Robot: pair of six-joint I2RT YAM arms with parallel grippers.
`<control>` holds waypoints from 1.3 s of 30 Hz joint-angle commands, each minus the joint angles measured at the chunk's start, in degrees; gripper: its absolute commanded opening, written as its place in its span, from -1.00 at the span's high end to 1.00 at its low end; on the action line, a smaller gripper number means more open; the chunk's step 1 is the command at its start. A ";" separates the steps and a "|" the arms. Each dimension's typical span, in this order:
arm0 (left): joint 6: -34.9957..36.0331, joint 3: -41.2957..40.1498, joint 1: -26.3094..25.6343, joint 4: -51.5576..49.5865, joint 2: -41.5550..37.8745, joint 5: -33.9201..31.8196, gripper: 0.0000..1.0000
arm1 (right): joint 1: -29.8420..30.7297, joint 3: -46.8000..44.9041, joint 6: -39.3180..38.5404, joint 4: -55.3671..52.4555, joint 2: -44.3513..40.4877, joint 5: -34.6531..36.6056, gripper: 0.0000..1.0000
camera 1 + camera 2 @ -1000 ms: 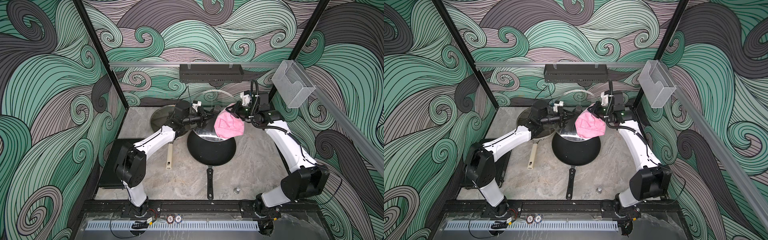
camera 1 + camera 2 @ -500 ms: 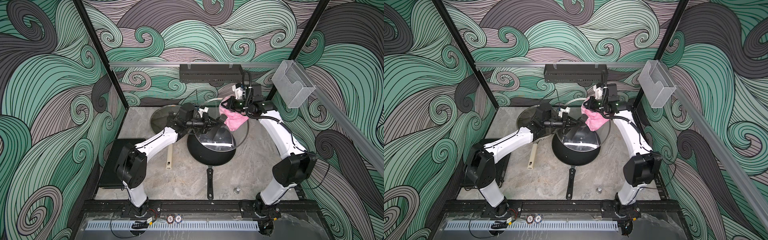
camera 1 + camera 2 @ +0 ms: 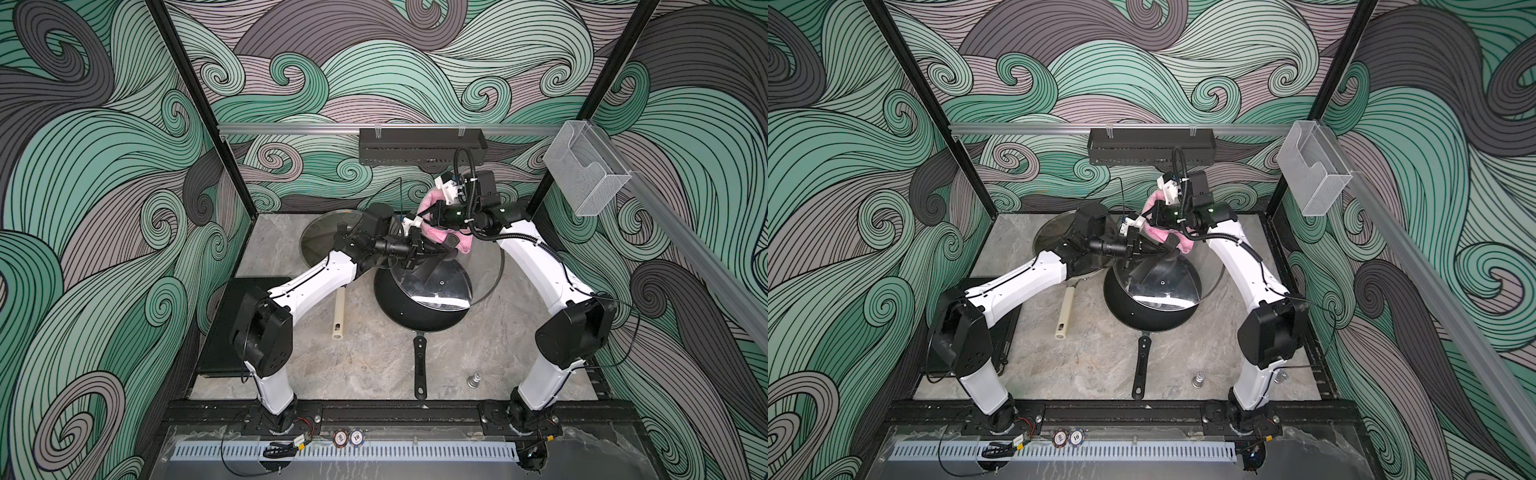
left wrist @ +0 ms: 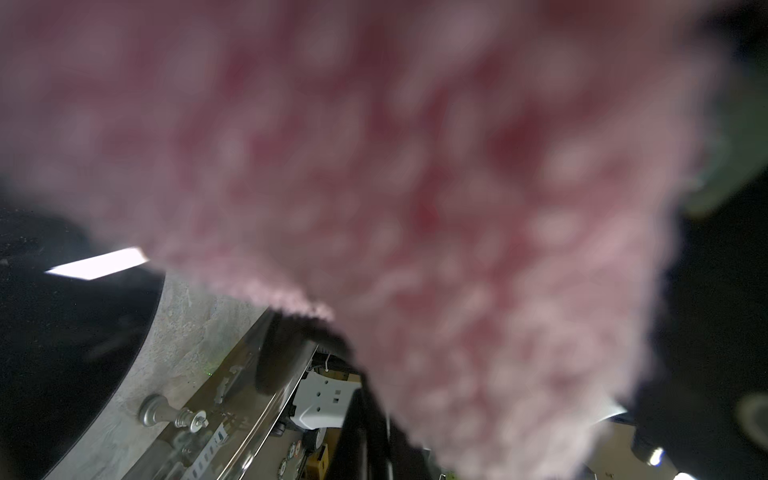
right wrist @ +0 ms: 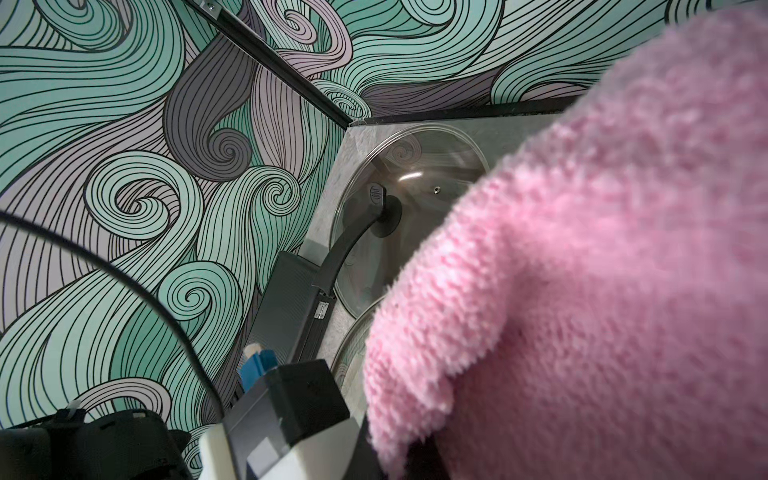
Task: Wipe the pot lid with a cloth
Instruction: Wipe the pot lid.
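Top views first: left gripper (image 3: 436, 252) was clamped tight on the centre handle of the pot lid (image 3: 449, 289), holding the glass disc tilted, near edge low over the black pan (image 3: 415, 318), far edge raised. Right gripper (image 3: 430, 214) was closed on the cloth (image 3: 462, 245), a pink bunch at the lid's raised far part, just beside the handle. Both top views agreed on cloth (image 3: 1185, 246) and lid (image 3: 1167, 286). Second lid (image 3: 324, 232) lay flat at far left of table, beige handle (image 3: 338, 311) stuck out from under L arm, loose metal knob (image 3: 475, 379) stood near R arm base.

Left wrist: blurred cloth (image 4: 415, 166) filled most of frame, v. close to lens. Fingers not visible, so grip couldn't be told from here. Loose metal knob (image 4: 166, 411) lay on grey tabletop (image 4: 178, 332).

Right wrist: cloth (image 5: 602, 270) covered approx. half the frame, hiding the fingers. Second lid (image 5: 415, 199) lay in table corner behind.
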 commanded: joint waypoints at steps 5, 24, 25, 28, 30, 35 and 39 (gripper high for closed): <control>5.69 5.01 1.24 8.97 -4.56 1.64 1.00 | -4.48 -2.61 -0.58 -1.43 -3.50 3.68 1.00; -14.93 1.78 2.94 36.82 -3.43 -18.46 1.00 | -7.61 -25.94 4.75 8.80 -24.26 5.98 1.00; -15.45 2.13 2.45 37.72 -2.82 -19.95 1.00 | -6.25 -27.25 4.93 10.35 -25.31 6.61 1.00; -18.97 2.56 1.00 41.26 -0.87 -25.10 1.00 | -3.03 -32.65 7.79 17.68 -28.09 7.14 1.00; -20.53 3.78 -0.05 41.39 0.56 -27.43 1.00 | -1.34 -35.99 9.67 22.23 -29.19 7.77 1.00; -22.94 2.54 -3.04 43.66 1.68 -36.93 1.00 | 3.26 -38.10 11.72 26.90 -28.61 9.06 1.00; -21.27 1.29 -5.12 44.43 0.92 -43.60 1.00 | 4.85 -41.54 16.35 34.10 -27.57 9.23 1.00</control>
